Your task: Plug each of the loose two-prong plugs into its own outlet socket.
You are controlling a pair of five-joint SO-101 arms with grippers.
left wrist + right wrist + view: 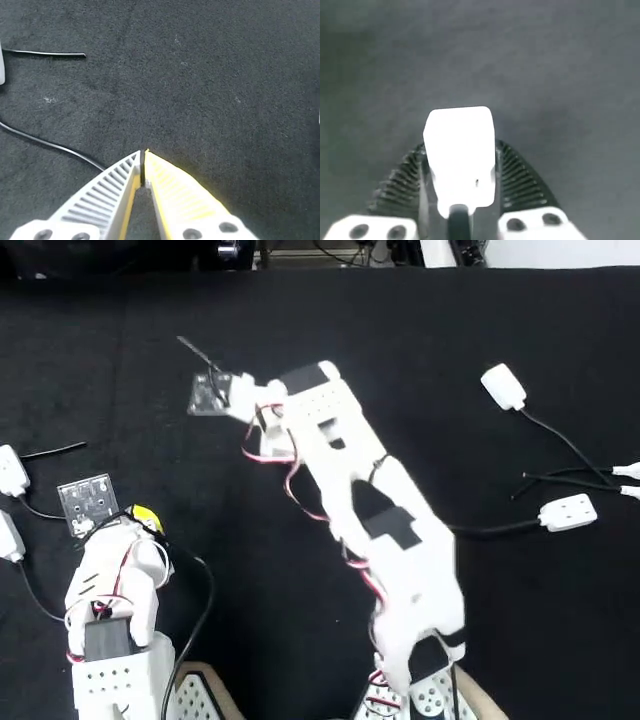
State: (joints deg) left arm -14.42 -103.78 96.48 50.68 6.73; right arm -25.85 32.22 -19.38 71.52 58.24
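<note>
My right gripper (460,148) is shut on a white plug (460,155); its dark ribbed fingers (520,180) press both sides and the cable leaves at the rear. From above, that gripper (232,396) hovers over the far middle-left of the black table. My left gripper (143,154) is shut with nothing in it, its white and yellow tips touching above the cloth; seen from above, the gripper (145,518) sits at the near left. On the right lie another white plug (503,386) and a white outlet socket (568,511), both on black cables.
Two white cable pieces (10,470) (8,535) lie at the left edge, beside a loose black cable end (55,450). A thin black cable (45,142) runs past the left gripper. More white connector ends (628,472) sit at the right edge.
</note>
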